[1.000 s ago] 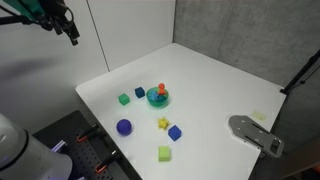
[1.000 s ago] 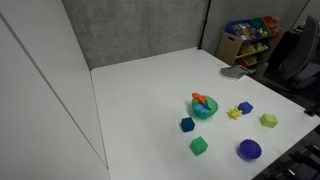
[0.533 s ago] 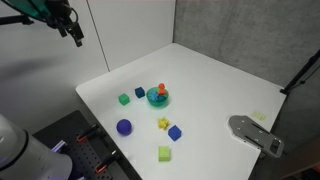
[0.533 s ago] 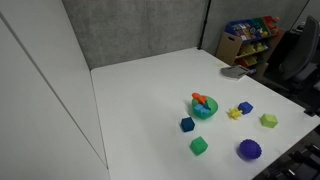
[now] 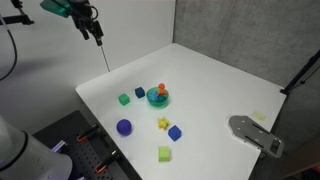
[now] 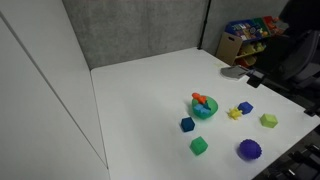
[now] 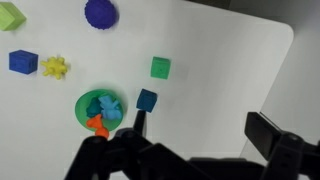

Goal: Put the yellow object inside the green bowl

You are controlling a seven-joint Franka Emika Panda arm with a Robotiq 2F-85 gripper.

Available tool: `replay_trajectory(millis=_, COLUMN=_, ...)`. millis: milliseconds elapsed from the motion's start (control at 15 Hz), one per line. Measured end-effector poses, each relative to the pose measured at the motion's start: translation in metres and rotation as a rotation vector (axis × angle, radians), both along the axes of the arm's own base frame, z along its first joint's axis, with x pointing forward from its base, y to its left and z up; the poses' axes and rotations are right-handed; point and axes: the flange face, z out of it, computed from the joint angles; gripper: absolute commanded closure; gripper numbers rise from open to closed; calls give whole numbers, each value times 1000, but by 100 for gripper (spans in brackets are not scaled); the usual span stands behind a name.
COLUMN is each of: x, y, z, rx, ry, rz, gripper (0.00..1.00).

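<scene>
1. One white table (image 5: 220,80) carries all the toys, which are grouped toward its near half in an exterior view.
2. High over the table's far-left corner hangs the gripper (image 5: 97,33), well apart from every toy. In the wrist view its fingers (image 7: 140,125) stand wide apart with nothing between them.
3. Roughly between the gripper and the target sits the green bowl (image 5: 157,97). It appears to hold some orange and blue bits.
4. Smallest is the yellow star (image 5: 163,124), lying on the table just past the bowl and near a blue cube (image 5: 175,132). From the gripper it lies down and outward beyond the bowl, up-left in the wrist view (image 7: 55,67). It shows no long axis, so finger angle probably matters little.
</scene>
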Motion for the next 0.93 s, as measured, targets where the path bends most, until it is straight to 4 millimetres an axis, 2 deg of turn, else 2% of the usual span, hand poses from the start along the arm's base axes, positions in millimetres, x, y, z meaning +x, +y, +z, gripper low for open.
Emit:
replay_trajectory(millis=533, x=81, y=-9, z=-57, rx=-103, ry=39, rz=-57, gripper=0)
replay_trajectory(millis=933, x=130, y=-34, z=-101, rx=-128, ry=67, rz=-86, gripper=0)
